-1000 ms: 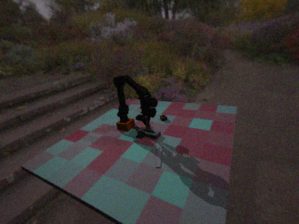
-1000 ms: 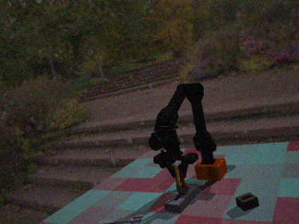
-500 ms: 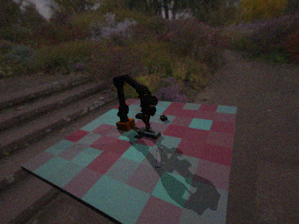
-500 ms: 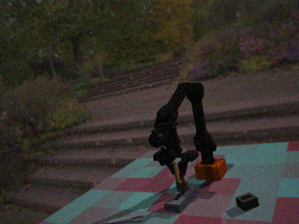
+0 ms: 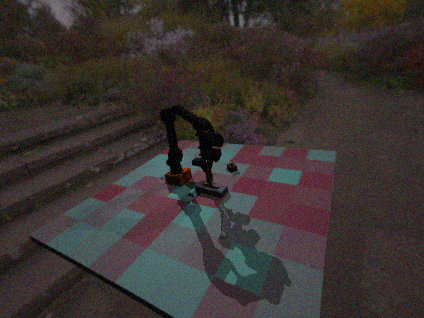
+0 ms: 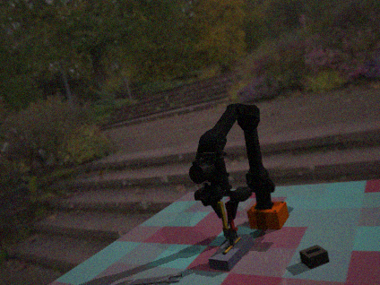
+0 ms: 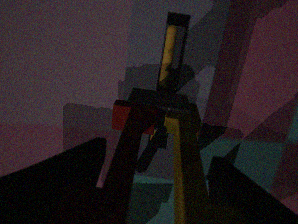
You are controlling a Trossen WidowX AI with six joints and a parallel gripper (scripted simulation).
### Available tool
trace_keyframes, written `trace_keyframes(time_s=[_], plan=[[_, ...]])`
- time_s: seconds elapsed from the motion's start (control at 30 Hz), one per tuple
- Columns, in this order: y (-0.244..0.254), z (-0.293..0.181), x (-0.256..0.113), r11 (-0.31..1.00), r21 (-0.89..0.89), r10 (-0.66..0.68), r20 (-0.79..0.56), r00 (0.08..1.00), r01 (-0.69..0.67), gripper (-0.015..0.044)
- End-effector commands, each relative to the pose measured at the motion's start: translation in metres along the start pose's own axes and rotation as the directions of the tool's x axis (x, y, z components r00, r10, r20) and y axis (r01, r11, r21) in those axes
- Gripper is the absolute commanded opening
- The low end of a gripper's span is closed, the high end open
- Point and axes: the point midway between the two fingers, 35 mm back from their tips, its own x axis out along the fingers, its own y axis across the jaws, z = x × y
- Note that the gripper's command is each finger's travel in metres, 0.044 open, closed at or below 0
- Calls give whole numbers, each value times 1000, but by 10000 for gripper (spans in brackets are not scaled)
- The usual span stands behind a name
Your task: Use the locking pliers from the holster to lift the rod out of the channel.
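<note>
1. Here's the tool [image 5: 208, 167] [image 6: 227, 211] [image 7: 158, 156], above the channel block [image 5: 219, 192] [image 6: 220, 261] [image 7: 145, 30] – pinching the pliers [image 5: 209, 179] [image 6: 224, 217] [image 7: 178, 150] by their red and yellow handles.
2. Pliers point down at the block; whether they've locked, I can't tell.
3. The yellow rod [image 5: 211, 185] [image 6: 232, 246] [image 7: 169, 50] runs along the block's slot – exact height unclear.
4. Dark holster [image 5: 232, 167] [image 6: 314, 257] sits apart from the block, on the desk [image 5: 280, 210] [image 6: 332, 233] [image 7: 50, 65].
</note>
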Motion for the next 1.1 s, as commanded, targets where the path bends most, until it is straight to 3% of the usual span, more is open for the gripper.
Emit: trace_keyframes(time_s=[0.0,1.07], plan=[[4,2,-8,1000,2,12,13,1000,-12,107],[2,12,-36,1000,6,11,132,991,-12,107]])
